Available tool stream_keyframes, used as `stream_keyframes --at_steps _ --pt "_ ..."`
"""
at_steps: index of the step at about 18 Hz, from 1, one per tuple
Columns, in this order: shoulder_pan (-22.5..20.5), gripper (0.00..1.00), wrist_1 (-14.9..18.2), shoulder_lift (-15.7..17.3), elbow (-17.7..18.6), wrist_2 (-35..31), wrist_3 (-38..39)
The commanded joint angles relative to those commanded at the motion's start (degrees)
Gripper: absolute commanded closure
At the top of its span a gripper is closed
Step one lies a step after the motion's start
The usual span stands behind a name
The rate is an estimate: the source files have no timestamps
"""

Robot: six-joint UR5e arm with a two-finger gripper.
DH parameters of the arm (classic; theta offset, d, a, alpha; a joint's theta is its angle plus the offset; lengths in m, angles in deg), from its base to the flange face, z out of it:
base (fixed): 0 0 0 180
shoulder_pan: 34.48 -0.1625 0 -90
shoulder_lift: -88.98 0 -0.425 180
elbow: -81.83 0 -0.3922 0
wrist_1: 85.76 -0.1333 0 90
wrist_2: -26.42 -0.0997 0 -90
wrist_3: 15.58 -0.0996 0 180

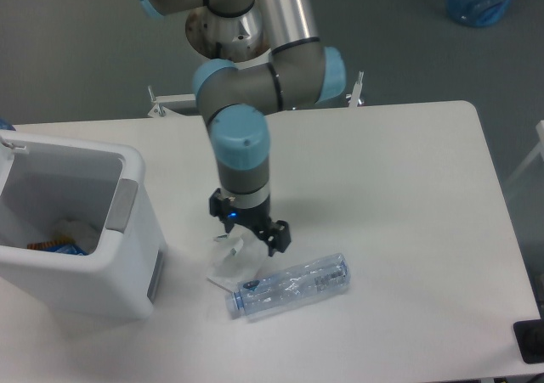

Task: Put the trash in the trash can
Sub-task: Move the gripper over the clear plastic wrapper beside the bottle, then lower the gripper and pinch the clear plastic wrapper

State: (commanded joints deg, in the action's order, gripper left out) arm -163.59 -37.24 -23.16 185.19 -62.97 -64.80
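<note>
1. The bottle (289, 284) is seen nearest, lying flat on the surface (408, 196), its long axis running left-right, cap leftward.
2. The wrapper (228, 260) lies just behind it, directly beneath the claw (250, 228).
3. The claw is held open and empty.
4. The trash can (72, 230) is found well left.

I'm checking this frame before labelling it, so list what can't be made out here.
- Wrapper: upper part hidden by the claw in the fixed camera view; contact between them cannot be told.
- Trash can: cut off by the left edge; its near wall hides most of the inside, and the few items at the bottom are too small to identify.
- Bottle: label print too small to read.
- Dark object: cut off at the right edge.
</note>
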Motion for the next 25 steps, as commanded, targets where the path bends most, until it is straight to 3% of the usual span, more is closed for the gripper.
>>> stream_keyframes --at_steps 3,7,11,14,17,21,25 --pt "0.4 0.33 0.0 -0.9 0.5 0.0 0.0" --pt "0.5 0.96 0.1 -0.9 0.4 0.3 0.1" --pt "0.0 1.00 0.6 -0.4 -0.6 3.1 -0.2" --pt "-0.3 1.00 3.2 0.0 -2.5 3.1 -0.3" --pt "-1.5 1.00 9.5 1.1 -5.5 3.9 -0.4" --pt "-4.4 1.00 19.8 3.9 -11.8 10.3 -0.9" --pt "-7.6 1.00 25.0 5.9 -18.3 19.0 -0.7"
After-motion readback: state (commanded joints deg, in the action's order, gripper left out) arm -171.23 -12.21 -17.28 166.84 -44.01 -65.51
